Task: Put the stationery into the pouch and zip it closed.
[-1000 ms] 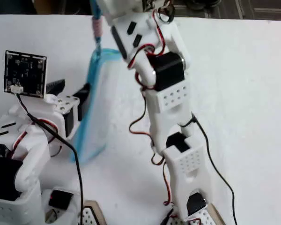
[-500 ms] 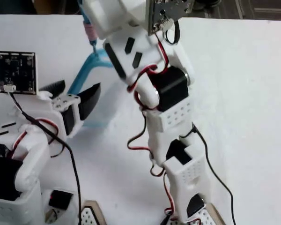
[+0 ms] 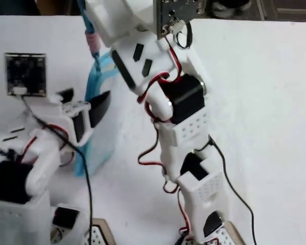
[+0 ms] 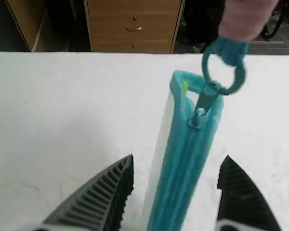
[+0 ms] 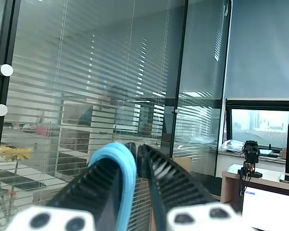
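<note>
Hanging lengthwise from the right gripper (image 5: 136,149), which is pinching its blue pull loop (image 5: 127,168), the pouch (image 4: 183,159) is sitting between the wide-spread jaws of the left gripper (image 4: 178,163), zipper edge facing that wrist.

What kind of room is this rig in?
Probably an office: glass wall with blinds, a desk monitor, and a wooden drawer cabinet behind the white table.
</note>
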Available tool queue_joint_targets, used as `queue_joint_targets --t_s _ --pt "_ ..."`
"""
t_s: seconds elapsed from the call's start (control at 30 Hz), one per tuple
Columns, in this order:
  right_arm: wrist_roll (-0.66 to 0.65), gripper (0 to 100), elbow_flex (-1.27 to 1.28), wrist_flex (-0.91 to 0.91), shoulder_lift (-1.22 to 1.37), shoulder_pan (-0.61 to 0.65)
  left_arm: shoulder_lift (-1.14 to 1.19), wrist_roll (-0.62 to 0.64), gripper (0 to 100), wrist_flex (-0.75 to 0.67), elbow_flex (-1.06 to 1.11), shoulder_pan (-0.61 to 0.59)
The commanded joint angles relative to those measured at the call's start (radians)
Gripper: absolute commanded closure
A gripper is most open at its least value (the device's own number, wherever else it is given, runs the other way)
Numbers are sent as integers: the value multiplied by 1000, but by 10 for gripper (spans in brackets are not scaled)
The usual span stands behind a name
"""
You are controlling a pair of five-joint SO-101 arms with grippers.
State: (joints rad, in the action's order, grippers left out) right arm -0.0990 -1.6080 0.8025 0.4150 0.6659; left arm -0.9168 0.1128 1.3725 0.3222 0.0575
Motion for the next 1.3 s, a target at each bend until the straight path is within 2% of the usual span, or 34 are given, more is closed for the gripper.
queue_joint_targets --t_s 0.0,0.1,0.27,0.5,0.77,0.93,1.07,1.27 --pt "-9 982 -31 16 -94 19 -5 3 715 -48 23 30" --pt "-9 982 -31 30 -97 24 -5 0 778 -80 8 93" --pt "-9 982 -31 30 -91 19 -8 0 980 -135 -28 186" --pt "-8 982 -29 30 -88 -35 -10 6 977 -92 -43 176" --pt "2 982 55 13 -12 -254 -10 6 978 126 -269 173" --pt "-5 982 143 -131 139 -384 -10 0 979 242 -460 180" --pt "-15 982 222 -239 282 -453 -10 3 980 344 -606 263" --pt "-126 982 275 -338 481 -532 -8 6 980 388 -806 289"
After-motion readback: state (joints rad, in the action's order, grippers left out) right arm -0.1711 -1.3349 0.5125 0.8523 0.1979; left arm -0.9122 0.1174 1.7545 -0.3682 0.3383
